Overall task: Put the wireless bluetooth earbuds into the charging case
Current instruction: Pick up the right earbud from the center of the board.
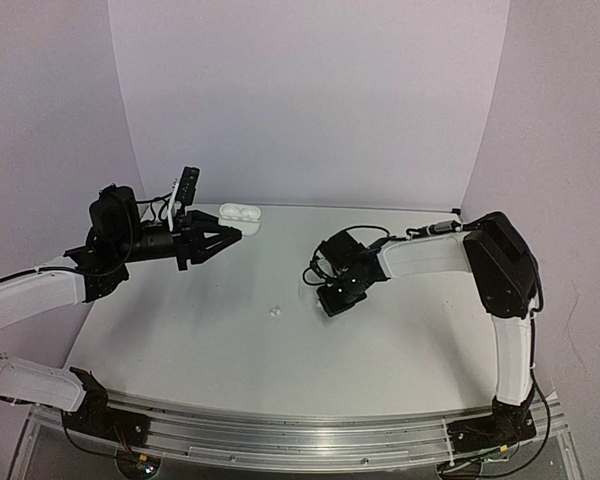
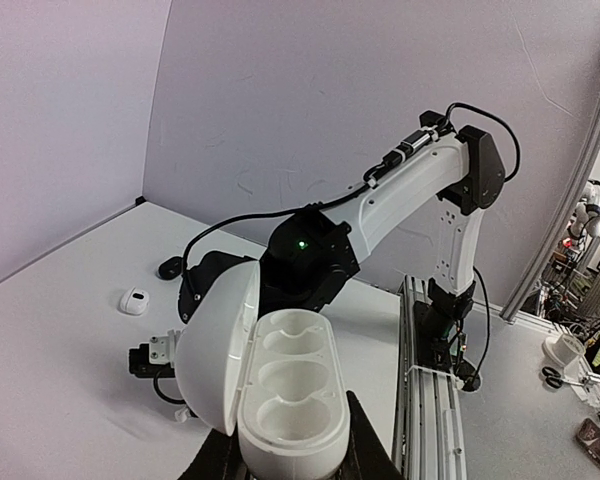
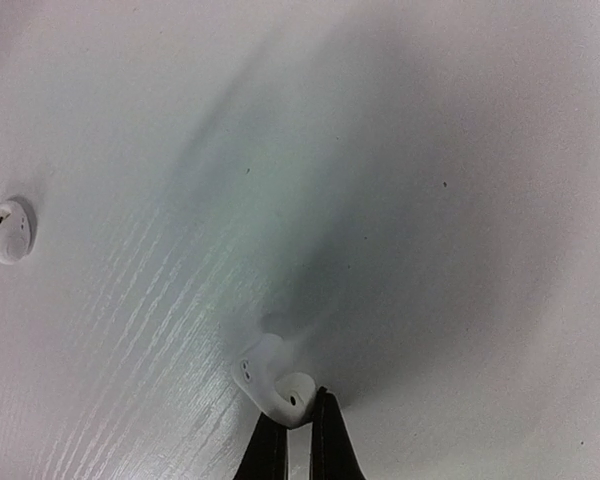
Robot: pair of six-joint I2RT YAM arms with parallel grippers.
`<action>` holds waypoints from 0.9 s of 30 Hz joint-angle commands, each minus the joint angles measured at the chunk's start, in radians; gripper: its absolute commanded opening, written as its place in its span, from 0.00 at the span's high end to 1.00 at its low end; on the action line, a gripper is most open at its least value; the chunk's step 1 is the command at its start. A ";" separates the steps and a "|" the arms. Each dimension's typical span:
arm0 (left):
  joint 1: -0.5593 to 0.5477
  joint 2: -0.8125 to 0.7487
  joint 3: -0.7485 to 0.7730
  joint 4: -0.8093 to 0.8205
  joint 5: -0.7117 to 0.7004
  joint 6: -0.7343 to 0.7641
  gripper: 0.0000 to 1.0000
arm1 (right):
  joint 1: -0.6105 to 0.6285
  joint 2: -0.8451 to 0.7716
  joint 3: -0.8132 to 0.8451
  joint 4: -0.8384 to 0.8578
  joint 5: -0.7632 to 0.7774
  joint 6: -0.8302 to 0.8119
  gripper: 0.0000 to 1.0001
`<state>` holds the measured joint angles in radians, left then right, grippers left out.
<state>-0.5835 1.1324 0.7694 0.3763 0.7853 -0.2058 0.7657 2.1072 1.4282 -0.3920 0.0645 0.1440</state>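
The white charging case (image 2: 285, 390) stands open with its lid swung left, and its moulded hollows hold nothing. My left gripper (image 2: 292, 450) is shut on its base and holds it above the table's back left (image 1: 240, 215). On the table, my right gripper (image 3: 298, 425) is shut on the end of a white earbud (image 3: 270, 380), pinched between its black fingertips. In the top view that gripper (image 1: 332, 297) is low at the middle of the table. A second white earbud (image 3: 7, 230) lies loose to its left, also seen from above (image 1: 274, 312) and from the left wrist (image 2: 134, 301).
The right arm (image 2: 400, 190) reaches across the table in front of the case. An aluminium rail (image 1: 300, 435) runs along the near edge. Purple backdrop walls (image 1: 310, 100) close the back and both sides.
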 commanded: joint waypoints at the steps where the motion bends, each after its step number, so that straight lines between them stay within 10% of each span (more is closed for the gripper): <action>1: 0.000 -0.026 -0.013 0.048 0.003 0.019 1.00 | -0.015 -0.060 -0.037 -0.009 0.026 -0.024 1.00; 27: 0.000 -0.029 -0.080 0.086 -0.111 0.072 1.00 | -0.016 -0.297 0.012 0.114 0.067 -0.073 1.00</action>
<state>-0.5835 1.1248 0.7052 0.3953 0.7237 -0.1699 0.7525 1.8642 1.3868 -0.2968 0.1274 0.0754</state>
